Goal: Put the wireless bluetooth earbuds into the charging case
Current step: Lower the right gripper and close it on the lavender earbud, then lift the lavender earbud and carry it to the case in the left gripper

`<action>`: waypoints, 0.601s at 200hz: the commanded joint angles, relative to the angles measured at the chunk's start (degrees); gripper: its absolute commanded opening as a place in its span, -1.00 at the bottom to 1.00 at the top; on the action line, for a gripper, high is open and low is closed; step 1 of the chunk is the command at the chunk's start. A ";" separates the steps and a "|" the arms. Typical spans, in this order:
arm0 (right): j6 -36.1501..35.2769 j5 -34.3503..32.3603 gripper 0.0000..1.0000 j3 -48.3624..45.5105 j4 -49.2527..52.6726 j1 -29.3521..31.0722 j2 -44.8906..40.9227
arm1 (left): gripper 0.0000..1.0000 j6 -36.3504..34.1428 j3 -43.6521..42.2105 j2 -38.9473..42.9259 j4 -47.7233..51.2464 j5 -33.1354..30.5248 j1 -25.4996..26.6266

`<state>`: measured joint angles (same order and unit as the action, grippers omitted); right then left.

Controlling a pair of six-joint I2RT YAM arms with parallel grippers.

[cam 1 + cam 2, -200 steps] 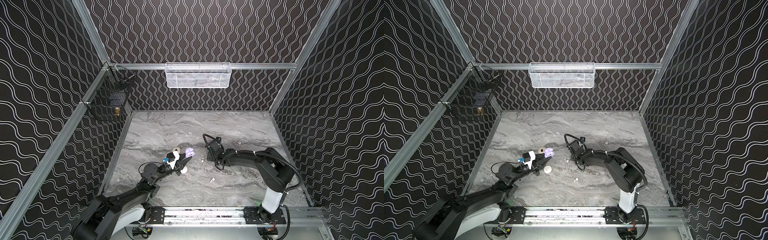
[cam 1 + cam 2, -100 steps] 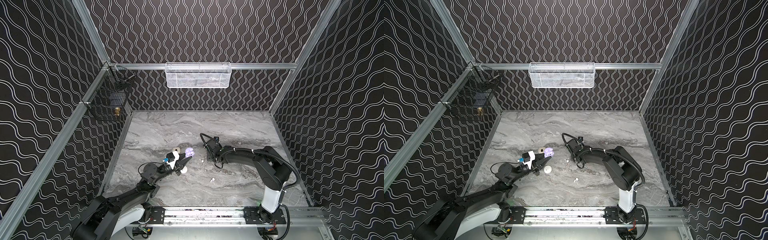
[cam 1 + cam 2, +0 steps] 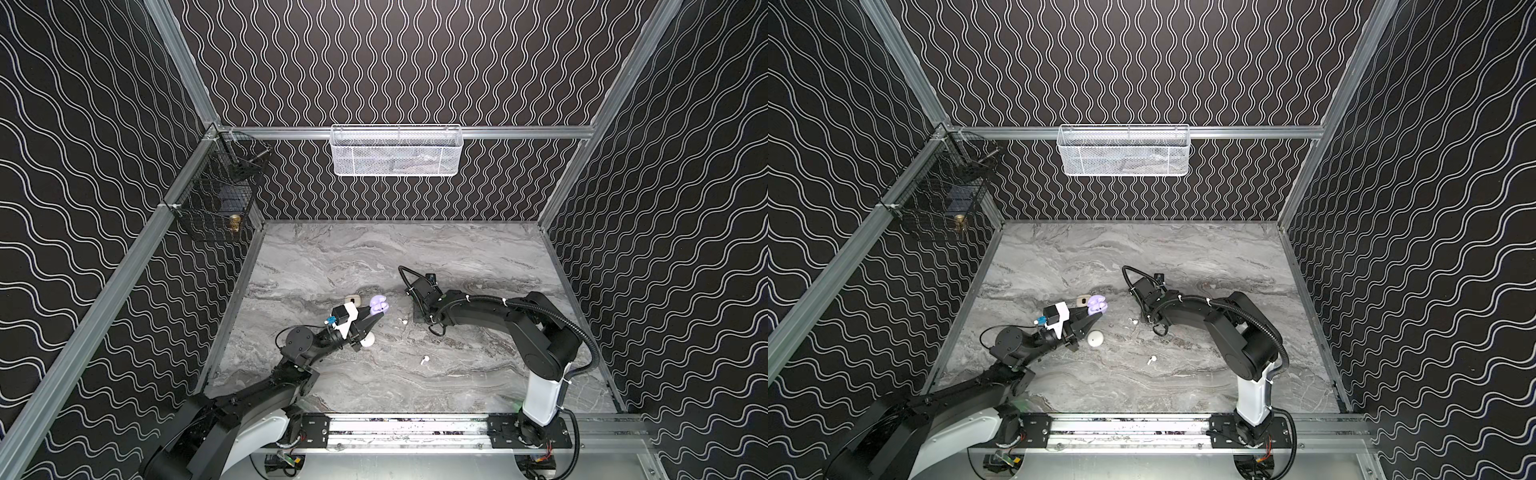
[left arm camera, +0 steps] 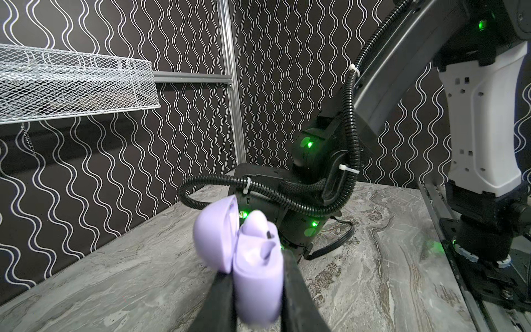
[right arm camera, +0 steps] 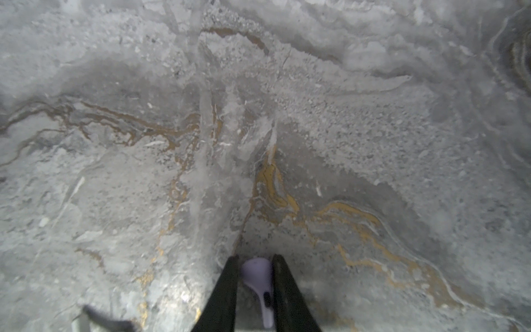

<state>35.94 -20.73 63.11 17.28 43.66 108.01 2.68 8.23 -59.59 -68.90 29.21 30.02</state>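
Over the table (image 3: 457,257): 3 cases (image 3: 378,304) (image 3: 353,298) (image 3: 368,340), 2 white earbuds (image 3: 402,321) (image 3: 424,360), 1 lavender earbud (image 5: 257,276).

three cases: lavender case (image 3: 377,305), cream case (image 3: 353,298), white case (image 3: 368,340). four earbuds show: white earbuds (image 3: 402,320) (image 3: 424,360), lavender earbuds (image 5: 257,276) (image 4: 257,225). two baskets (image 3: 397,151) (image 3: 216,199).

lavender case (image 4: 253,276) close, a little soft | white case (image 3: 367,341) half under left gripper (image 3: 379,316) in a top view | lavender earbud (image 5: 257,276) fuzzy, right gripper (image 5: 255,260) fingers cropped at the edge | white basket (image 3: 397,151) contents unreadable
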 commanded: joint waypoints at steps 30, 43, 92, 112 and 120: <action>0.39 0.77 -0.61 -1.07 3.18 0.11 0.01 | -1.00 -0.58 0.33 -0.23 -0.84 0.39 0.03; 0.49 0.86 -0.62 -1.13 3.20 0.15 -0.08 | -1.00 -0.59 0.00 -0.19 -1.58 0.32 -0.05; 2.19 -0.58 -0.79 -3.64 1.06 0.24 -4.15 | -1.00 -0.90 -0.40 -0.09 -2.19 0.28 0.01; 2.51 -1.25 -0.82 -4.13 1.41 0.61 -6.60 | -1.00 -1.02 -0.09 0.09 -1.42 0.42 0.02; 2.96 -1.84 -0.84 -4.34 1.89 0.83 -7.91 | -1.00 -1.03 -0.14 -0.07 -1.64 0.50 0.01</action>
<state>37.08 -20.91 59.20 17.76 43.97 102.94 2.66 8.01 -59.72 -69.01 29.21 30.02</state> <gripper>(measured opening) 0.176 0.215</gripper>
